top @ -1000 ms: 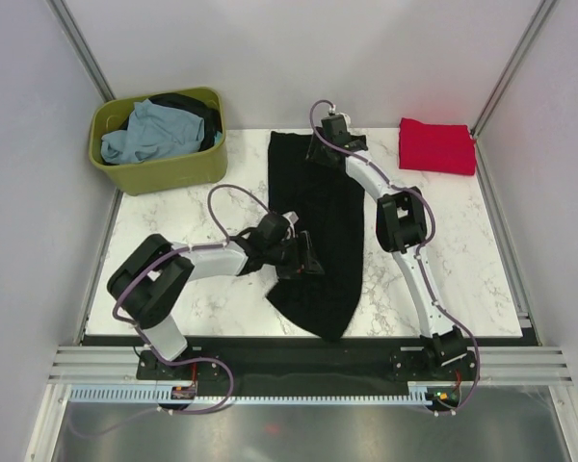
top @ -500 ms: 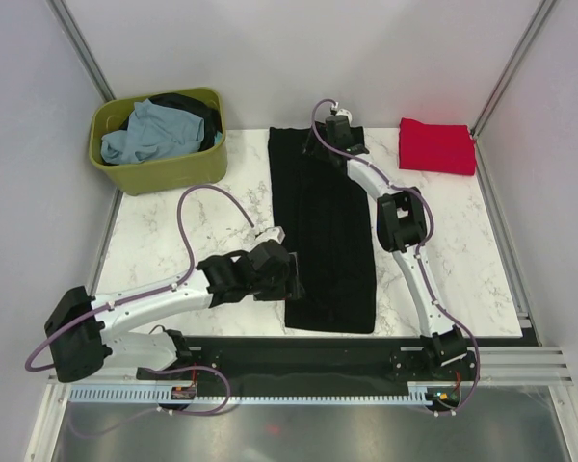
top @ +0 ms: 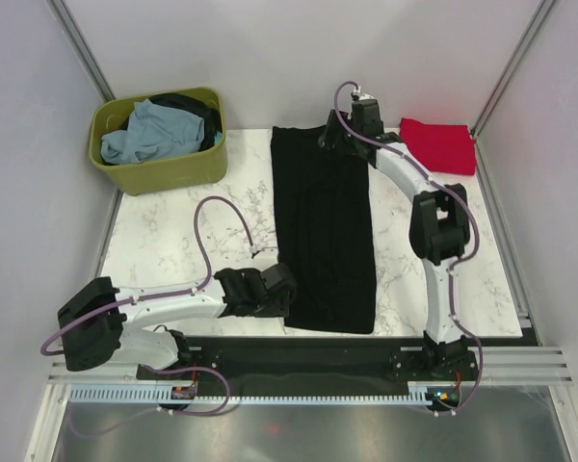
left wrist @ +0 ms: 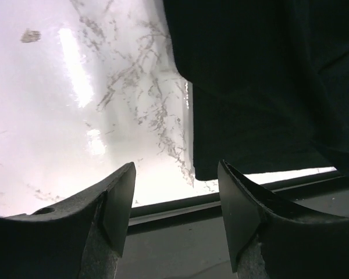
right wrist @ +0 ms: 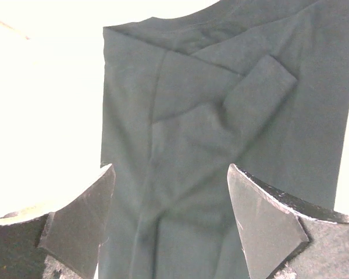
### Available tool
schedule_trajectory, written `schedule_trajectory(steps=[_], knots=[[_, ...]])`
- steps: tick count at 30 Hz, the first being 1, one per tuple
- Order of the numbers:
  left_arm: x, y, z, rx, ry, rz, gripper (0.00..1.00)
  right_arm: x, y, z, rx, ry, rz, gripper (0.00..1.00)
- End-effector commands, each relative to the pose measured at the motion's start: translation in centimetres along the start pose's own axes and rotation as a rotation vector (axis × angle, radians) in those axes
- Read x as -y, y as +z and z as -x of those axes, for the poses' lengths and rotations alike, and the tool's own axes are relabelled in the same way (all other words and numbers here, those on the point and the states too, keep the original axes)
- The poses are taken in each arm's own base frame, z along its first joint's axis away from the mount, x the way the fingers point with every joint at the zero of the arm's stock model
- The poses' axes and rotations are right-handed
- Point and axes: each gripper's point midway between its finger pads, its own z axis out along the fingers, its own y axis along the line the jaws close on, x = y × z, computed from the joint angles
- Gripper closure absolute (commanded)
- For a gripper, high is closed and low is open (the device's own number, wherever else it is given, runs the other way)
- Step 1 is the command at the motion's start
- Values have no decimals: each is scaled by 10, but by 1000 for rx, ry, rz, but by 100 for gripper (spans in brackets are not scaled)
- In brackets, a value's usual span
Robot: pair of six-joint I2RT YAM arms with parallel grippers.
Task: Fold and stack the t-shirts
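The long black soft-cloth t-shirt (top: 323,236) lies flat mid-way across the glossy white marble-look table (top: 173,221), folded into a narrow strip running from far edge to near edge; its near hem sits right at the table's lip, so a sloppy drag could pull it onto the black rail (top: 299,351); at the collar end a tucked-in sleeve looks lumpy, and I reckon it slips out if only the top layer gets pinched; the cloth's matte and limp, with soft lengthwise creases; left gripper (left wrist: 174,171) hangs by the near-left corner, jaws spread, holding nothing; right gripper (right wrist: 170,171) over the collar end, also spread and empty; far right there's a bright red t-shirt (top: 436,144) folded square; far left, a rounded olive-green plastic tub (top: 164,173) with a pale blue-grey t-shirt (top: 149,135) heaped inside.
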Motion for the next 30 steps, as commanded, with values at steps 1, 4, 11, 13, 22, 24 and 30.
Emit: schedule_trajectory(steps=[1,4,11,13,22,24,30], knots=[[14,11,4,56,-33,-8,34,-19,-60,33,87,-52,21,14],[22,17,-3,37,-18,-11,36,-2,-77,3,33,-51,-18,15],[21,35,-14,36,-2,33,46,22,-121,-69,-78,26,-46,17],[22,37,-14,40,0,34,48,26,-122,-113,-134,39,-12,18],[26,33,-20,34,14,14,70,48,-101,-226,-348,20,-39,24],[25,33,-23,26,3,12,79,65,-100,-232,-353,9,-120,23],[-2,24,-47,-30,-49,42,84,93,-99,-249,-386,-6,-247,24]])
